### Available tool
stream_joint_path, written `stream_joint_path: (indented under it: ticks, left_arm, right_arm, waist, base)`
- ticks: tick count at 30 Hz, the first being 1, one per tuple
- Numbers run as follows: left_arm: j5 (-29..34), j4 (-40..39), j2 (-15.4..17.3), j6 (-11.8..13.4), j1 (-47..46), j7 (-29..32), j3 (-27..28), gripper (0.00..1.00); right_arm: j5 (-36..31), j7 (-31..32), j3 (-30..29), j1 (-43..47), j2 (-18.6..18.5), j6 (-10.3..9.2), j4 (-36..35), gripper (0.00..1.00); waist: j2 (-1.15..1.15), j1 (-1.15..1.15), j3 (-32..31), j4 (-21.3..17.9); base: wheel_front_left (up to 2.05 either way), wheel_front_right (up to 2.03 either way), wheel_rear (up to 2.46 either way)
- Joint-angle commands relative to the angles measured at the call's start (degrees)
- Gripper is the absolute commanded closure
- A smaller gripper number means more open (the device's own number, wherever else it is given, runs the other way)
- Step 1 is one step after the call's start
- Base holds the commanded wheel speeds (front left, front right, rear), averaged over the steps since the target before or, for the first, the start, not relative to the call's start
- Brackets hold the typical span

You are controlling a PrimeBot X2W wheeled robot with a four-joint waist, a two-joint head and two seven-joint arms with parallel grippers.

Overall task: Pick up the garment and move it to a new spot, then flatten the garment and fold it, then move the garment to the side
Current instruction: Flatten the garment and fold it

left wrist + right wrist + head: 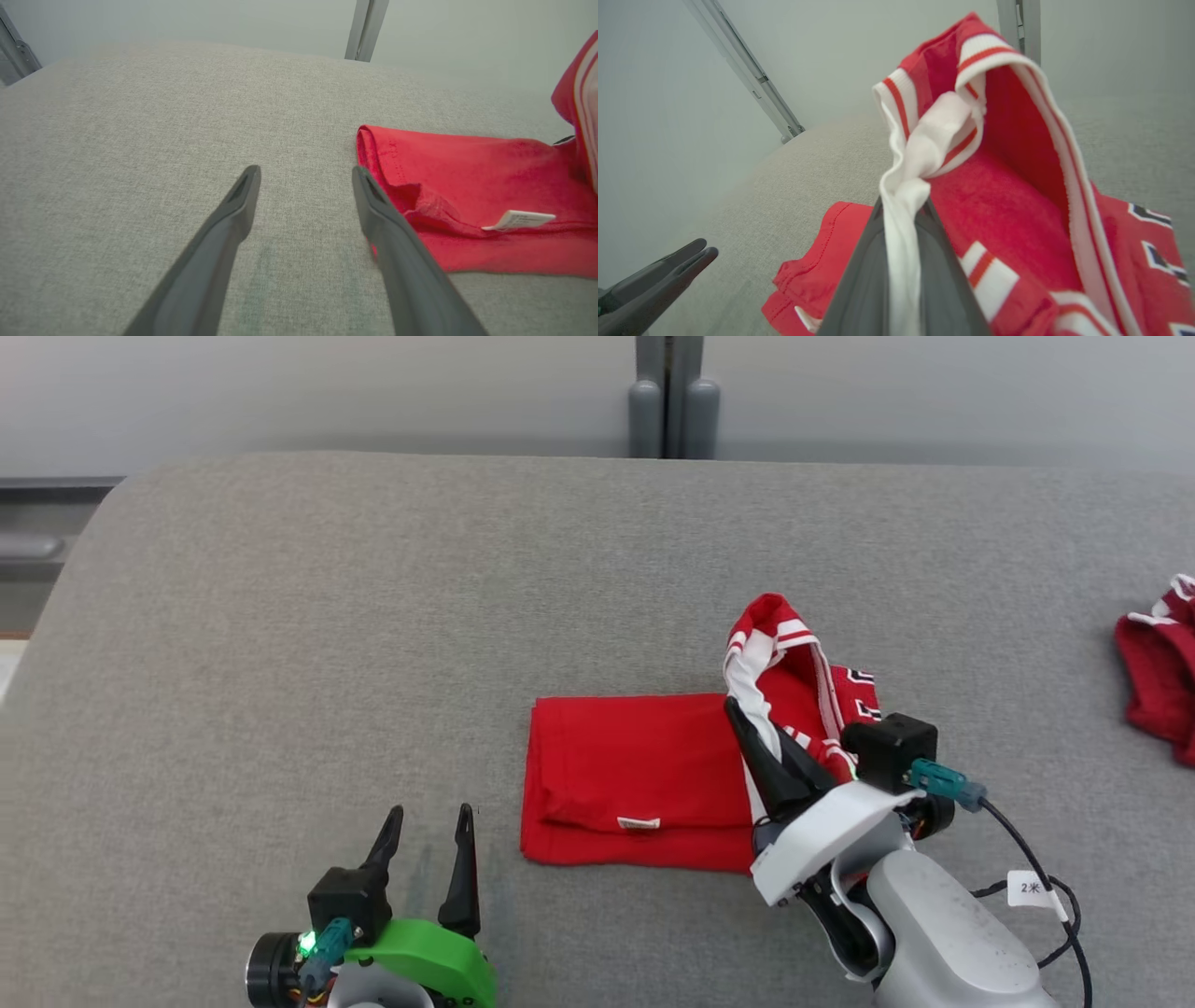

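The garment is a red shirt lying partly folded on the grey table, with a small white label at its front edge. Its right part, with a white sleeve and a red-striped white band, is lifted off the table. My right gripper is shut on that white fabric; in the right wrist view the cloth rises from between the closed fingers. My left gripper stands open over bare table to the left of the garment, with nothing between its fingers.
Another red piece of clothing with white trim lies at the table's far right edge. A grey post stands behind the table. A black cable hangs from my right wrist. Bare grey cloth covers the left and back.
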Motion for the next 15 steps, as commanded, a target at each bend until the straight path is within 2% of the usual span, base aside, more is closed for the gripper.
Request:
stream_joint_path:
  ticks: [1, 6, 7, 9, 10, 11, 15]
  left_arm:
    - [-0.50, 0.08, 0.23, 0.38, 0.58, 0.02, -0.11, 0.00]
    - [-0.52, 0.42, 0.22, 0.43, 1.30, 0.03, -0.27, 0.00]
    - [-0.48, 0.50, 0.22, 0.41, 1.48, 0.03, -0.32, 0.00]
    - [-0.50, 0.59, 0.22, 0.39, 1.56, 0.02, -0.19, 0.00]
    - [-0.50, 0.63, 0.22, 0.43, 1.66, 0.02, -0.14, 0.00]
    - [-0.56, 0.65, 0.22, 0.54, 1.83, 0.03, -0.11, 0.00]
    - [-0.58, 0.35, 0.21, 0.91, 2.07, 0.03, 0.29, 0.00]
  right_arm:
    - [0.55, 0.08, 1.09, -0.98, -0.11, -0.10, 0.75, 1.00]
    - [3.98, -0.44, 6.07, -3.74, -0.11, -0.09, 3.08, 1.00]
    - [4.91, -0.53, 7.24, -4.39, -0.12, -0.09, 3.59, 0.95]
    - [6.62, -0.70, 9.35, -5.57, -0.06, -0.09, 4.34, 0.67]
    - [7.28, -0.81, 10.06, -6.13, -0.09, -0.09, 4.57, 0.44]
    - [7.84, -0.85, 11.02, -6.72, -0.10, -0.09, 5.04, 0.00]
    - [8.25, -0.86, 11.22, -8.31, -0.12, -0.09, 3.94, 0.00]
  waist:
    - [0.00, 0.00, 0.27, 5.00]
    - [0.00, 0.00, 0.24, 8.53]
    - [0.00, 0.00, 0.18, 9.03]
    - [0.00, 0.00, 0.04, 9.53]
    - [0.00, 0.00, -0.05, 9.64]
    - [0.00, 0.00, -0.15, 9.67]
    - [0.00, 0.00, -0.63, 8.40]
  base:
    - [0.00, 0.00, 0.00]
    - [0.00, 0.00, 0.00]
    - [0.00, 0.00, 0.00]
    - [0.00, 0.00, 0.00]
    - [0.00, 0.00, 0.00]
    - [0.00, 0.00, 0.00]
    - [0.00, 0.00, 0.00]
